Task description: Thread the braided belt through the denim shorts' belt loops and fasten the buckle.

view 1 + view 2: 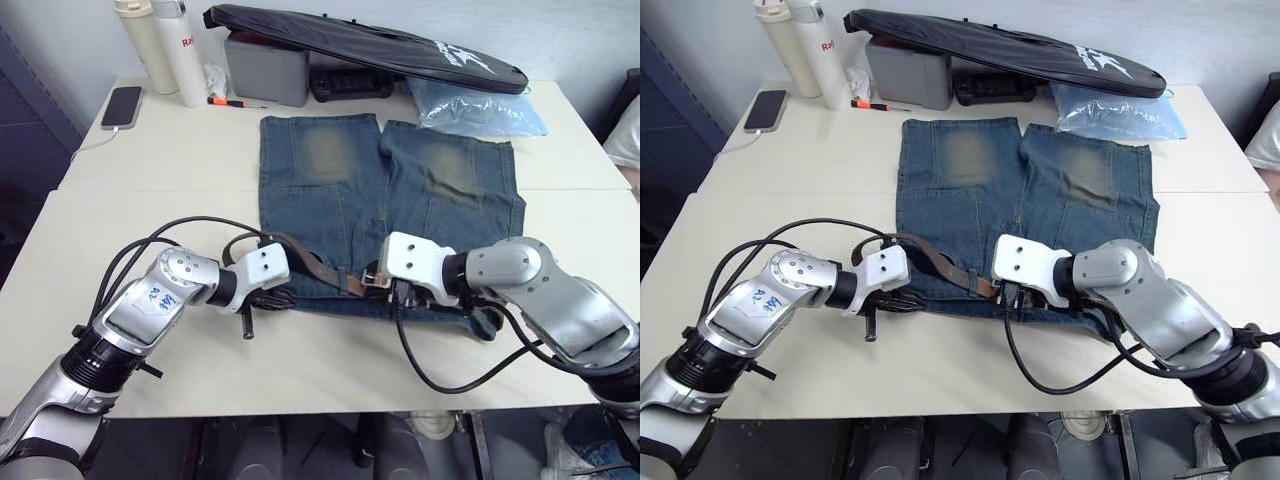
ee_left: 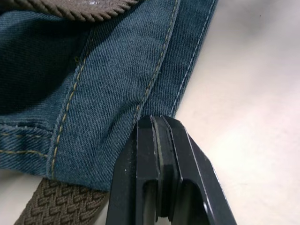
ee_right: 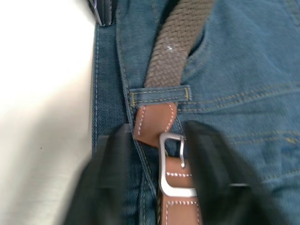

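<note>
**Nearly buckled: belt at the waistband**

Nearest, the left hand [image 2: 161, 140], fingers pressed together, pins the shorts' [image 1: 340, 200] edge, probably to steady them. The right hand [image 3: 157, 140] straddles the buckle [image 3: 174, 164], fingers partly open. The belt [image 3: 176, 42] runs under one loop [image 3: 159, 93]. Other loops are hidden; the fastening is unclear. The desk [image 1: 160, 150] lies beyond.

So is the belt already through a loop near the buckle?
Yes. The belt passes under one denim loop, and its leather end comes out beside the buckle. Whether the buckle is fastened, cannot tell.
</note>
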Motion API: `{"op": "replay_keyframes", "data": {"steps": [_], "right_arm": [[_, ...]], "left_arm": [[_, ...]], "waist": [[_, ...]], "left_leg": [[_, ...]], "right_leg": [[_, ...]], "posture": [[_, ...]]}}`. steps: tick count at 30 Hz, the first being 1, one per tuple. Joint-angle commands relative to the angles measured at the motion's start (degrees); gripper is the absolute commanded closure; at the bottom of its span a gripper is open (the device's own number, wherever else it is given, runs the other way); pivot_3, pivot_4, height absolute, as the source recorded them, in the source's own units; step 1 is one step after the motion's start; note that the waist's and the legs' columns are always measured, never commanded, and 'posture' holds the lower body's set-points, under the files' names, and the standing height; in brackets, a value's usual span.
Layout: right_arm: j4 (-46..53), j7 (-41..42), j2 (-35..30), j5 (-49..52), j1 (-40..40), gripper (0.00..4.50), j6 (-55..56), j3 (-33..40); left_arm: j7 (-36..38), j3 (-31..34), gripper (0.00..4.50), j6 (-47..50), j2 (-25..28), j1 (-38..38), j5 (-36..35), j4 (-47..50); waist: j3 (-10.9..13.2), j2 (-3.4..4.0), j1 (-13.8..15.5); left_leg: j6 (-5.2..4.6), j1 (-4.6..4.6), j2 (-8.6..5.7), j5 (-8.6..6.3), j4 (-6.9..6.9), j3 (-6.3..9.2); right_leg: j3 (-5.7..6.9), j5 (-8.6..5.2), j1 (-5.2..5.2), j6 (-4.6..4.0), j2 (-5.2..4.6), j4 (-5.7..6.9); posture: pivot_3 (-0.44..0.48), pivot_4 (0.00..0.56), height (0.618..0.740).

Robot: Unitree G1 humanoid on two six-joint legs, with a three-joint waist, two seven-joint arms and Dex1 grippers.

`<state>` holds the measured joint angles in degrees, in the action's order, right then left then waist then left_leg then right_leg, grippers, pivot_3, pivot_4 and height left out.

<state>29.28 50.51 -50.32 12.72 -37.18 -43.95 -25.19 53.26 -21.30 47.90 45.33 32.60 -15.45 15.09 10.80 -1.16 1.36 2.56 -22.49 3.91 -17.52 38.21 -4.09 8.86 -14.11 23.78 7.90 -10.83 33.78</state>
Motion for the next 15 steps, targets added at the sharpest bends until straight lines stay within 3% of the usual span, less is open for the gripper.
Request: {"op": "replay_keyframes", "data": {"steps": [1,15], "right_arm": [[0.04,0.58,1.21,-2.83,-1.03,2.89,2.23,-0.85],[-3.49,3.12,3.11,-7.67,3.07,2.89,5.13,-2.65]], "left_arm": [[0.37,1.87,4.50,2.67,-0.41,-0.25,-1.51,2.21],[-0.51,3.16,4.50,4.90,-1.89,0.26,-2.46,2.33]], "waist": [[0.00,0.00,0.00],[0.00,0.00,-0.01]], "left_leg": [[0.00,0.00,0.00,0.00,0.00,0.00],[0.00,0.00,0.00,0.00,0.03,0.00]], "right_leg": [[0.00,0.00,0.00,0.00,0.00,0.00],[0.01,0.00,0.00,0.00,0.00,0.01]], "posture": [[0.000,0.150,0.740],[0.000,0.150,0.740]]}}
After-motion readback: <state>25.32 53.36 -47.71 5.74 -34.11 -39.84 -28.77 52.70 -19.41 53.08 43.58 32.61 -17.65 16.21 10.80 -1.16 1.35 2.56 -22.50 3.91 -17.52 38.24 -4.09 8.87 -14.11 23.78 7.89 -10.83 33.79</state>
